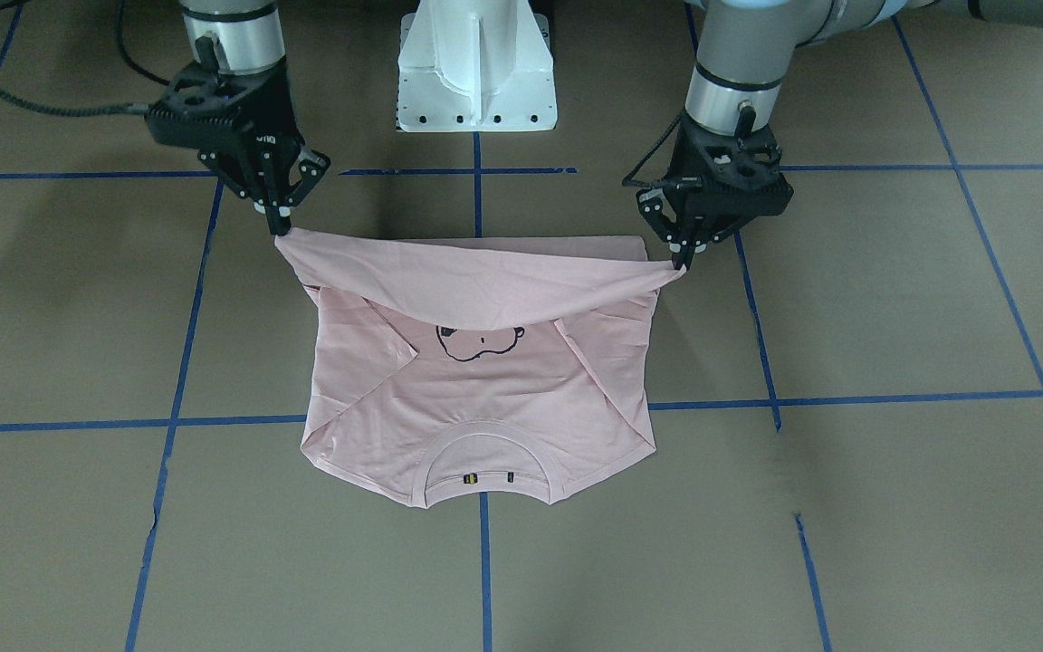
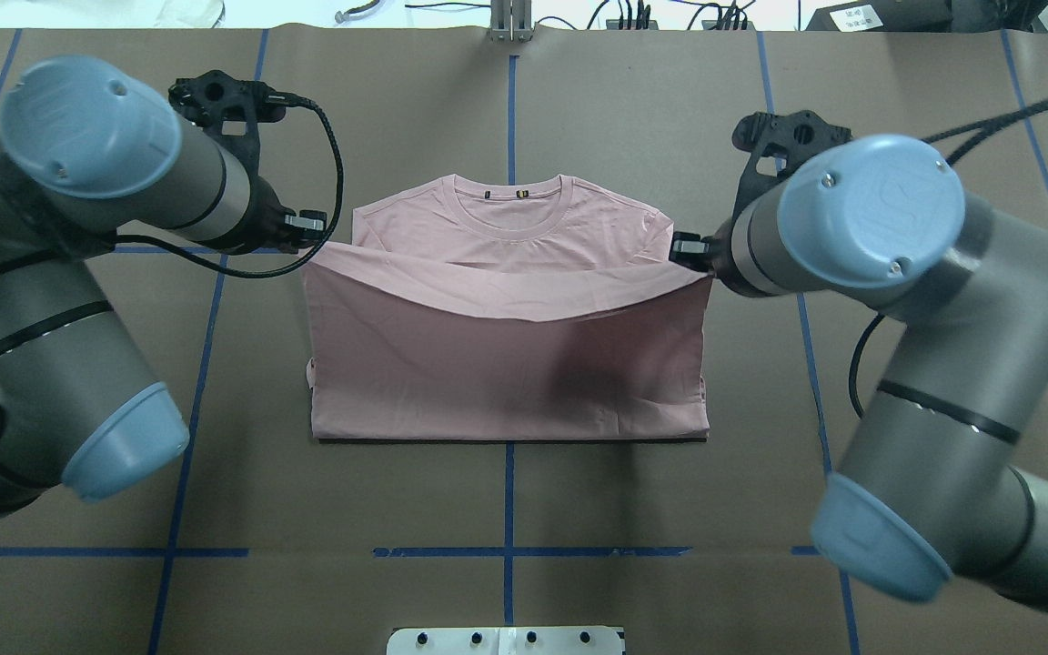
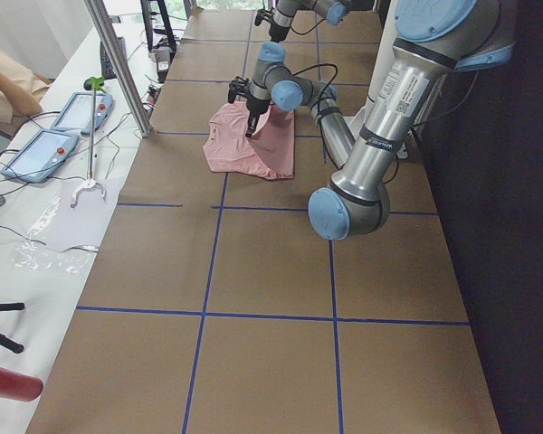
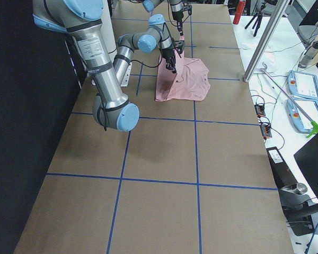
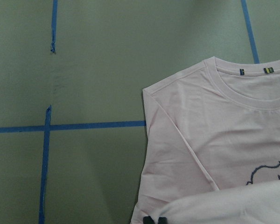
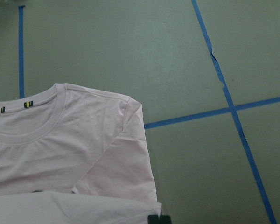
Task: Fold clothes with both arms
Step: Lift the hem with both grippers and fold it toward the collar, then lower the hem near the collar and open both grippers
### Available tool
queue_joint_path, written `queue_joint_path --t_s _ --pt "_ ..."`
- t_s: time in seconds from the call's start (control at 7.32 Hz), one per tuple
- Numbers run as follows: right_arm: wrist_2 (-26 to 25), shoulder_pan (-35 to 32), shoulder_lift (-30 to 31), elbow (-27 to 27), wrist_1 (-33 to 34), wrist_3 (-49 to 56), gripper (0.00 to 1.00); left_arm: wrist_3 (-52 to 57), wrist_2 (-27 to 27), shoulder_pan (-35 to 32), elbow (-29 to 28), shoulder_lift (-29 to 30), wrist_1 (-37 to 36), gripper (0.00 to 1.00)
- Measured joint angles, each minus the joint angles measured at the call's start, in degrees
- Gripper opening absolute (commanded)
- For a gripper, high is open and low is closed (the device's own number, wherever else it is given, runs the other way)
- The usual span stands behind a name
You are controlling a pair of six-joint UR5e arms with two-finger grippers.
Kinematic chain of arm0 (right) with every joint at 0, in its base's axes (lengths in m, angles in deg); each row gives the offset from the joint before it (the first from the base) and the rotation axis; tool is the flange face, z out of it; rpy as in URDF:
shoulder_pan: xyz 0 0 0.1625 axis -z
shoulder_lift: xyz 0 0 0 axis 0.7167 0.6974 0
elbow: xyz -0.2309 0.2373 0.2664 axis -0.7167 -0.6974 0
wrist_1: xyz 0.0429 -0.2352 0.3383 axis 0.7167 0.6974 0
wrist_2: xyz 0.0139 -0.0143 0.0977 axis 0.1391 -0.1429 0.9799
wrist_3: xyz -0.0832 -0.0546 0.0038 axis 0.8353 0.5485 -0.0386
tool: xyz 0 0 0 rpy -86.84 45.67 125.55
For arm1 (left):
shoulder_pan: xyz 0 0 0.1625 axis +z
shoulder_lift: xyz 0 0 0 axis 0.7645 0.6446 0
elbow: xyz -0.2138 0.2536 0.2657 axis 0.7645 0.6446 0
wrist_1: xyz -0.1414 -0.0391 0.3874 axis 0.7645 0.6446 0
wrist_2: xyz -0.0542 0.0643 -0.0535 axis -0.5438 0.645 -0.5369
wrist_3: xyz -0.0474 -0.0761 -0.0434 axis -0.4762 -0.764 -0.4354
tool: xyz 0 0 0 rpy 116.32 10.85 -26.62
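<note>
The light pink T-shirt lies face up on the brown table, sleeves folded in, collar away from the robot. The dog print is half covered by the lifted hem. My left gripper is shut on one hem corner and my right gripper is shut on the other. Both hold the hem above the shirt's middle. In the overhead view the raised flap hangs between the left gripper and the right gripper. The wrist views show the shirt below.
The white pedestal base stands behind the shirt on the robot's side. Blue tape lines grid the table. A side bench with teach pendants and a metal post lies past the table's far edge.
</note>
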State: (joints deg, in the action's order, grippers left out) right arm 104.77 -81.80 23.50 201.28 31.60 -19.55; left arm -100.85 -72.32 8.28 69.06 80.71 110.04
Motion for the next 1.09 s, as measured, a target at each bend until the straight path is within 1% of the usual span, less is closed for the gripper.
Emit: queue_joint_path --t_s 0.27,0.55,0.68,0.82,0.96,1.09 --pt "0.65 -3.17 -1.79 -10.68 -9.14 1.89 0.00 0.61 0.18 -1.42 -9.04 1.52 7.69 0.00" --pt "0.61 -4.03 -5.32 -22.56 -16.75 2.80 0.00 2.22 0.28 -2.45 -18.29 3.43 15.01 0.00" --pt "0.55 -4.13 -6.97 -28.61 -21.07 2.94 0.00 2.75 0.43 -2.57 -23.80 4.77 19.07 0.00" --pt "0.52 -4.21 -7.76 -32.83 -24.26 3.02 0.00 3.20 0.79 -2.58 -28.55 5.66 22.98 0.00" --pt "0.49 -4.27 -8.09 -35.18 -25.90 3.05 0.00 3.49 1.17 -2.50 -31.97 6.27 25.85 0.00" --pt "0.47 -4.28 -8.18 -36.19 -26.53 3.06 0.00 3.64 1.34 -2.30 -33.75 6.57 27.25 0.00"
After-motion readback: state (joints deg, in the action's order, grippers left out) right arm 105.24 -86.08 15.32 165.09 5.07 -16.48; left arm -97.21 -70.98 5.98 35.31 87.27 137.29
